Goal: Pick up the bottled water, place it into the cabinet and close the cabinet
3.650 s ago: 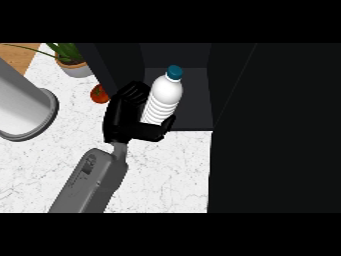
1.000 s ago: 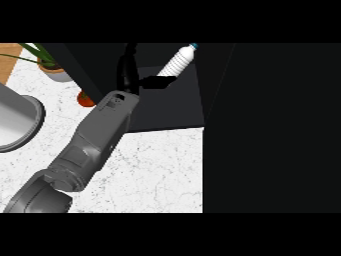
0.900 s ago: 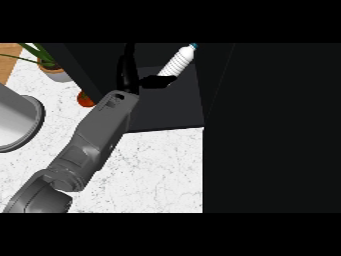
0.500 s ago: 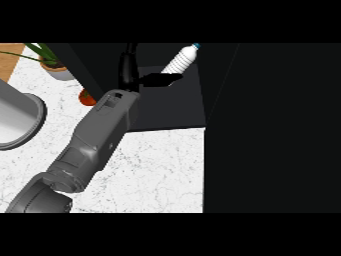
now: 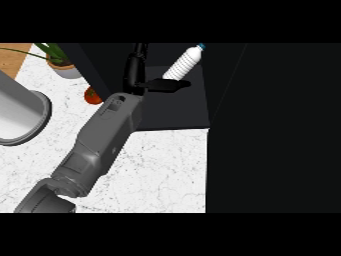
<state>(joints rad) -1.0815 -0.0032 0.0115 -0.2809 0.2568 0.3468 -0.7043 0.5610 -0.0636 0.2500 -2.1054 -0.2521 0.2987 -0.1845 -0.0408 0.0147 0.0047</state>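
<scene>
The water bottle [image 5: 182, 64], white with a blue cap, stands tilted deep inside the dark open cabinet [image 5: 173, 111]. My left hand [image 5: 134, 75] is inside the cabinet just left of the bottle and below it. Its fingers point straight up into the cabinet. Its thumb sticks out to the right, right under the bottle's base. The hand is open and not wrapped round the bottle. The grey forearm comes in from the lower left across the marble counter [image 5: 154, 170]. My right hand does not show.
A wide black panel [image 5: 284, 130] of the cabinet fills the right side. At the left stand a big grey cylinder [image 5: 7, 107], a potted plant [image 5: 58, 64] and a small red thing [image 5: 92, 96] close to the forearm.
3.6 s ago the hand was curled round the bottle in front of the cabinet; now the bottle is deep inside and the fingers are straight. Over the last second little has moved.
</scene>
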